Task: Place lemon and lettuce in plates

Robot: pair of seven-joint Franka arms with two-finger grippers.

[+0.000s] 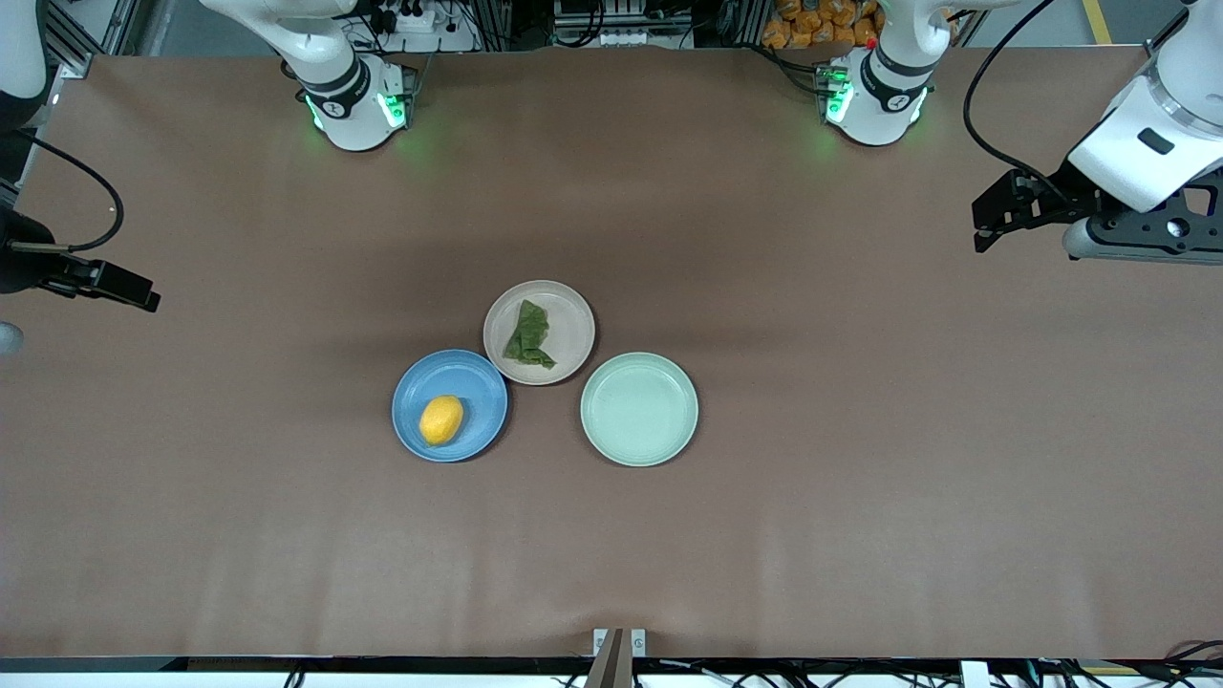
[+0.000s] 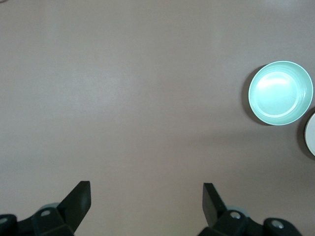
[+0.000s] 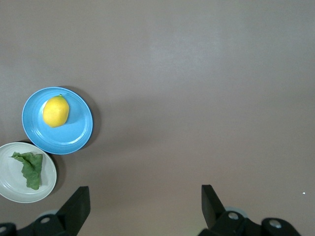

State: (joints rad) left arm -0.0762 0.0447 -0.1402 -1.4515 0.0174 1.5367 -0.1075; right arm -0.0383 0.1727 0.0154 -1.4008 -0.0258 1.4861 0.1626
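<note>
The yellow lemon lies in the blue plate. The dark green lettuce lies in the beige-pink plate, which touches the blue one and sits farther from the front camera. My left gripper hangs open and empty over bare table at the left arm's end. Over the right arm's end, my right gripper is open and empty too. Both hands are well away from the plates.
A pale mint green plate with nothing in it sits beside the other two, toward the left arm's end. The two arm bases stand along the table's back edge.
</note>
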